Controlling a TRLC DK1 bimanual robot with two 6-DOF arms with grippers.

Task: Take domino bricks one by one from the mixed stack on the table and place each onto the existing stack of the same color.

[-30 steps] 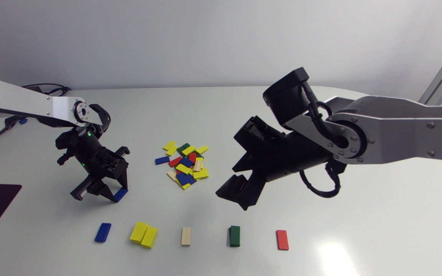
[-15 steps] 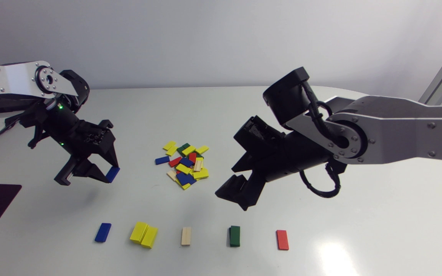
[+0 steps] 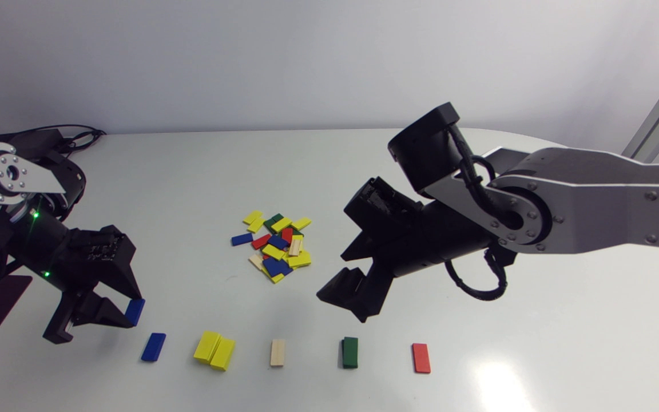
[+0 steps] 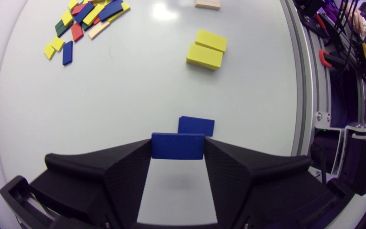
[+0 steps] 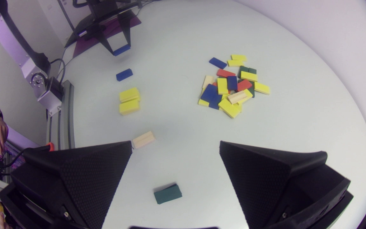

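The left claw (image 4: 178, 148) is clamped on a blue brick (image 4: 177, 145) just beside the blue stack (image 4: 196, 126), apparently aligned for stacking on its own colour.

Entry 1. Left gripper (image 4: 178, 152), carrying blue brick (image 3: 134, 312): in the head view it went first toward 11 o'clock, then swung across and down toward 7 o'clock. The brick finished near the blue stack (image 3: 153, 347), at that stack's 11 o'clock and apart from it. The left arm's silver link drew back toward 9 o'clock.

Entry 2. Right gripper (image 5: 175, 146): drifted slightly toward 7 o'clock in the head view, and its grey link shifted with it.
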